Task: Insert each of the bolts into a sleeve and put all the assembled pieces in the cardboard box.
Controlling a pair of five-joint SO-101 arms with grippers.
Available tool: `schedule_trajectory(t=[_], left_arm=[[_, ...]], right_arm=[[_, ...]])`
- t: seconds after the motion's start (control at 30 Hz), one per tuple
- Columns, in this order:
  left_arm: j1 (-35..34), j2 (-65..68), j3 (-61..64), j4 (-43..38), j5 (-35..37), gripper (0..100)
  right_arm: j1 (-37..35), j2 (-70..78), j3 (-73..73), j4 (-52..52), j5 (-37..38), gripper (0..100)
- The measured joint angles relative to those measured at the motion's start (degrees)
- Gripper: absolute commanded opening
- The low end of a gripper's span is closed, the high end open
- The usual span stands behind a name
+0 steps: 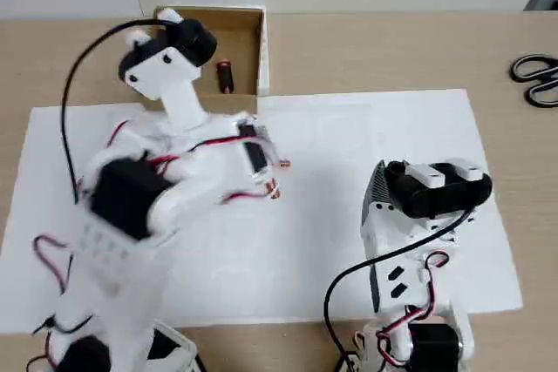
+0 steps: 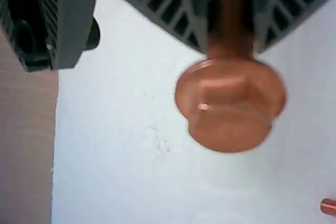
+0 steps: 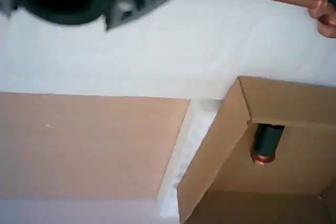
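The left gripper pinches the shank of a copper-coloured flanged metal bolt above the white paper sheet, just in front of the open brown cardboard box. A second copper bolt lies on the sheet close by. Inside the box lies one assembled piece, a dark cylindrical sleeve with a copper head at its end, while the right gripper sits well apart from the box, its state impossible to tell.

Glossy, smooth copper-coloured metal on the bolt; matt brown card for the cardboard box; matt white paper sheet over smooth wood-look table.
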Motion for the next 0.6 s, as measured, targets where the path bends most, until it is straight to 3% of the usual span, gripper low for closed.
schedule_trajectory(t=[0.2,0.4,0.6], left_arm=[[-1.5,-3.9,8.9,0.0,-1.5,1],[-1.4,-11.8,15.9,-0.2,-9.0,1],[-1.7,-22.0,19.1,-7.6,-9.8,1]], right_arm=[[-5.0,0.0,0.0,-0.4,0.0,0.4],[-7.4,0.0,0.0,-3.7,0.0,0.4],[-7.3,0.0,0.0,-4.0,0.0,0.4]])
